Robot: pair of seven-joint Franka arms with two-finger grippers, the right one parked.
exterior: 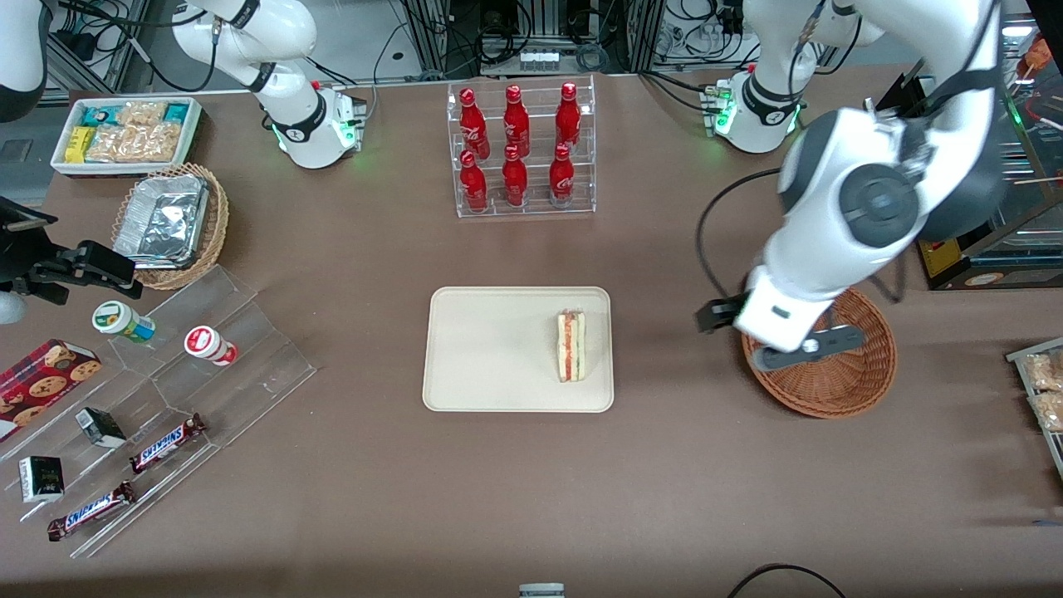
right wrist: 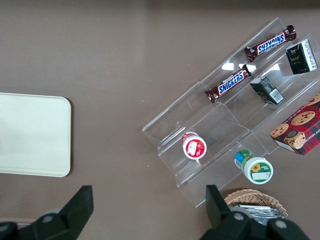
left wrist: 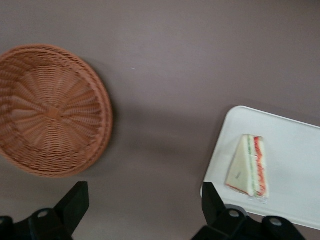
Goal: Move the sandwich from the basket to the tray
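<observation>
Hovering gripper (exterior: 776, 336), fingers spread, holding nothing, above the basket (exterior: 839, 382) rim | sandwich (exterior: 571, 346) lies on the tray (exterior: 490, 349), toward the basket | long axis toward the front camera | placement looks complete

A robotics lab staged as a snack shop: a brown counter (exterior: 349, 465) with a cola rack (exterior: 521, 149), a clear candy-bar display (exterior: 166, 399), and cable-strewn equipment racks (exterior: 531, 33) at the back.
</observation>
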